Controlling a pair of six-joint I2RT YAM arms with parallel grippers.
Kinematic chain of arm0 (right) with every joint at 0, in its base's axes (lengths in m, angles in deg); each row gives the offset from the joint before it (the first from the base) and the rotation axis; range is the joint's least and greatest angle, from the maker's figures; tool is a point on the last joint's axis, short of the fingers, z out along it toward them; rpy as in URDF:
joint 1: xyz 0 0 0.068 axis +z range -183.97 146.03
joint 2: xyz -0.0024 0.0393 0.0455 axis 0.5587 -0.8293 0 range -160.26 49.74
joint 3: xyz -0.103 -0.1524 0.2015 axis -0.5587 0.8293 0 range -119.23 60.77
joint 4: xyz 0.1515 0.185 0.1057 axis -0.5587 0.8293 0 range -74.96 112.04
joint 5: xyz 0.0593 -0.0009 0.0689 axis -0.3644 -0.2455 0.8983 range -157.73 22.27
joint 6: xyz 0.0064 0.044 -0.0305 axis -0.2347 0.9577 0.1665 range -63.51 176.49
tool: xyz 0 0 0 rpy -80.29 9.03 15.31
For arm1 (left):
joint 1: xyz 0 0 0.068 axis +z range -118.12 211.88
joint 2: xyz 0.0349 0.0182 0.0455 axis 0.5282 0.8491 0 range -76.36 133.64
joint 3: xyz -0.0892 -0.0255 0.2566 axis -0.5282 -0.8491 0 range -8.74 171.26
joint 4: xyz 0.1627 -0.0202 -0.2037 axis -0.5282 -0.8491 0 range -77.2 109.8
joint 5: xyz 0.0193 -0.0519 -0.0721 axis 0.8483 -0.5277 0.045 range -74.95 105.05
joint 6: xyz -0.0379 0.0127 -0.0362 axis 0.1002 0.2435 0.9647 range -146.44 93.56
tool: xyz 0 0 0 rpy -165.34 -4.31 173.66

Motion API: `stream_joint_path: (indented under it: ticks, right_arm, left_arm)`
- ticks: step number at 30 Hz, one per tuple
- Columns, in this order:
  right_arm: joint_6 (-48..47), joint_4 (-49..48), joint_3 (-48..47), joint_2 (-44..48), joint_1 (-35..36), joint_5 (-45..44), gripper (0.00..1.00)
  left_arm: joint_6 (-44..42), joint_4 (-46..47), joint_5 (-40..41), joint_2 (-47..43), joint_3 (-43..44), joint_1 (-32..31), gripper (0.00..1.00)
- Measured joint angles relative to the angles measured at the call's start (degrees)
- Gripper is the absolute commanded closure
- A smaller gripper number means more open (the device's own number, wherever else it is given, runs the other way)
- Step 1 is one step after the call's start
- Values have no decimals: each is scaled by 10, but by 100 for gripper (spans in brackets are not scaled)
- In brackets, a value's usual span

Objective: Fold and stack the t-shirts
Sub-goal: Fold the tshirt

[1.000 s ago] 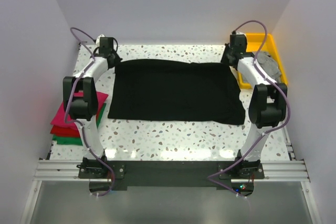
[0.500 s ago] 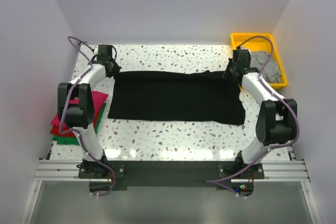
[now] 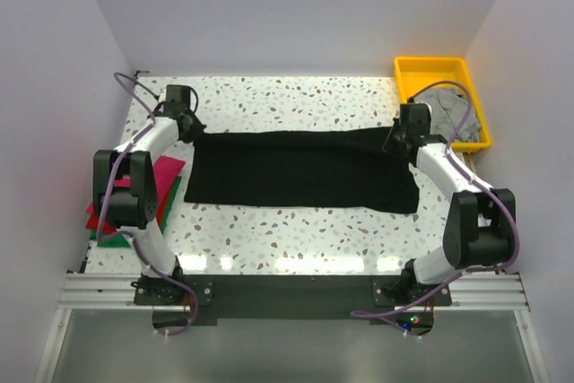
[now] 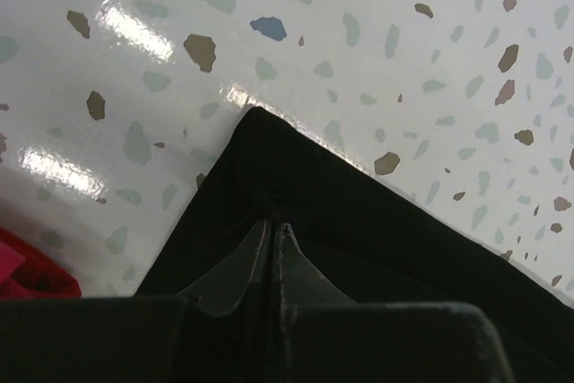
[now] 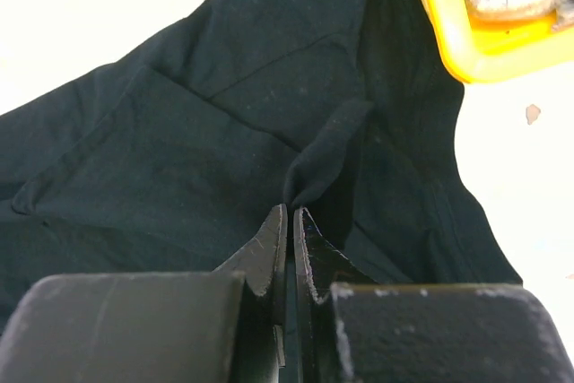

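A black t-shirt (image 3: pixel 300 169) lies spread across the middle of the table, its far edge doubled toward the near side. My left gripper (image 3: pixel 194 128) is shut on its far left corner, and the left wrist view shows the closed left gripper (image 4: pixel 273 226) pinching black cloth (image 4: pixel 377 221). My right gripper (image 3: pixel 395 139) is shut on the far right corner. In the right wrist view a pinch of the black shirt (image 5: pixel 224 123) rises from the right gripper (image 5: pixel 290 211). Magenta (image 3: pixel 168 170), red (image 3: pixel 101 221) and green (image 3: pixel 114 240) folded shirts are stacked at the left edge. A grey shirt (image 3: pixel 451 111) lies in the tray.
A yellow tray (image 3: pixel 430 65) stands at the far right corner, close to the right gripper; its rim (image 5: pixel 466 51) shows in the right wrist view. White walls enclose the speckled table (image 3: pixel 296 230) on three sides. The left arm's elbow hangs over the folded stack.
Both grippers have drawn the black shirt's far edge toward the near side, so the shirt looks shallower. The arms' elbows have swung outward and lower. The grey shirt in the tray is now uncovered.
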Motion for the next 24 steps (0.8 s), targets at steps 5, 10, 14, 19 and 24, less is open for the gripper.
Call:
stream_joint_path:
  ticks: [5,10,14,19,24]
  right_arm:
    - [5,-2,14,31,0,2,100]
    - [11,-3,29,55,0,7,100]
    - [15,-7,48,65,0,17,100]
    - [23,-7,64,68,0,28,100]
    - [31,-7,82,83,0,34,100]
  left_arm:
    - [0,-12,0,-18,-14,0,100]
    - [0,-16,0,-37,-20,0,100]
    - [0,-16,1,-45,-26,0,100]
    - [2,-16,3,-56,-49,0,100]
    - [11,-16,3,-63,-70,0,100]
